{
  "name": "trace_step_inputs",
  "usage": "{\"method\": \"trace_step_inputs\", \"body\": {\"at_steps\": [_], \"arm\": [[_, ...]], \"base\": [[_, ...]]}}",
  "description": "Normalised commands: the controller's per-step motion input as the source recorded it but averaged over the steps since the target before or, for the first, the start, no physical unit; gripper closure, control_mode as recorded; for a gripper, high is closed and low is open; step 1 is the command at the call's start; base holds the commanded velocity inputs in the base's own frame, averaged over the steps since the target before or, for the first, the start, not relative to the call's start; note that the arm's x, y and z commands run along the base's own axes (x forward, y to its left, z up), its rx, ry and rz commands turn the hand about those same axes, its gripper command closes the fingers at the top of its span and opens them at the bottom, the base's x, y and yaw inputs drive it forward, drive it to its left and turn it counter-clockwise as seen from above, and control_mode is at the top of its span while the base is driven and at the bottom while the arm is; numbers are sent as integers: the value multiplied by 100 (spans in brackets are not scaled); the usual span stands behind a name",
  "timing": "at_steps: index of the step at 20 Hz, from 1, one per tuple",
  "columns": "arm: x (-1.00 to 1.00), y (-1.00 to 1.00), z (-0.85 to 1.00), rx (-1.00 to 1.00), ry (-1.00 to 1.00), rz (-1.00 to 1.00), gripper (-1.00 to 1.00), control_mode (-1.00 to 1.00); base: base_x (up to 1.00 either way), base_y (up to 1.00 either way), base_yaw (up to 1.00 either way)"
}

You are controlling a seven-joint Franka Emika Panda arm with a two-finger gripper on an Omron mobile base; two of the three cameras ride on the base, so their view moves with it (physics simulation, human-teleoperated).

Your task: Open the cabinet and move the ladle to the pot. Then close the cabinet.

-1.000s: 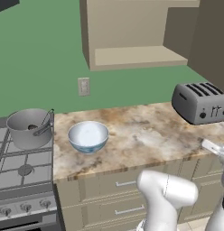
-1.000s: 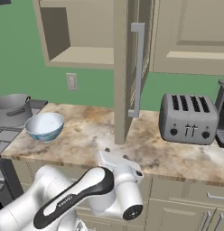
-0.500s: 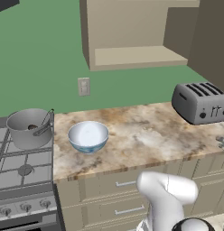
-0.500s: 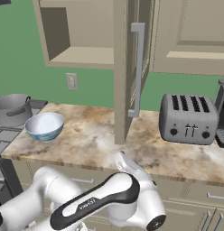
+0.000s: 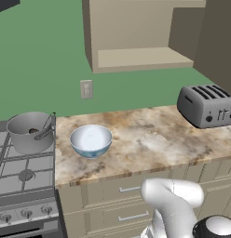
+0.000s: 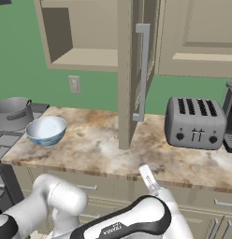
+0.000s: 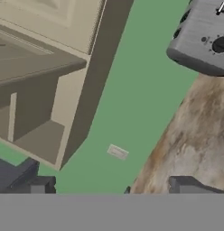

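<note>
Marbled tan countertop (image 5: 150, 139), running from the stove (image 5: 24, 176) on its left end to the right. Near the left end, resting directly on it, a white-and-blue bowl (image 5: 91, 141). Well apart, toward the right end and close to the back wall, a grey four-slot toaster (image 5: 207, 105). On the stove, just beside the bowl, stood the pot (image 5: 30, 132), with the ladle (image 5: 46, 124) leaning inside it.

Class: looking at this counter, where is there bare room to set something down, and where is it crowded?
The widest bare patch of counter lies between the bowl and the toaster. The shelf of the open cabinet is bare too. It is crowded at the left, where the bowl sits near the pot holding the ladle, and at the right, where the toaster stands next to another appliance.
</note>
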Motion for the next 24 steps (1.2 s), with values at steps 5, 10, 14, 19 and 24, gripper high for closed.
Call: {"method": "trace_step_inputs", "body": {"at_steps": [5,10,14,19,24], "arm": [[-10,-28,21,32,5,2,-100,-100],[0,-9,37,28,5,0,-100,-100],[0,0,45,16,10,3,-100,-100],[0,0,33,8,14,6,-100,-100],[0,0,19,5,18,5,-100,-100]], "base": [[0,0,0],[0,0,0],[0,0,0],[0,0,0],[0,0,0]]}}
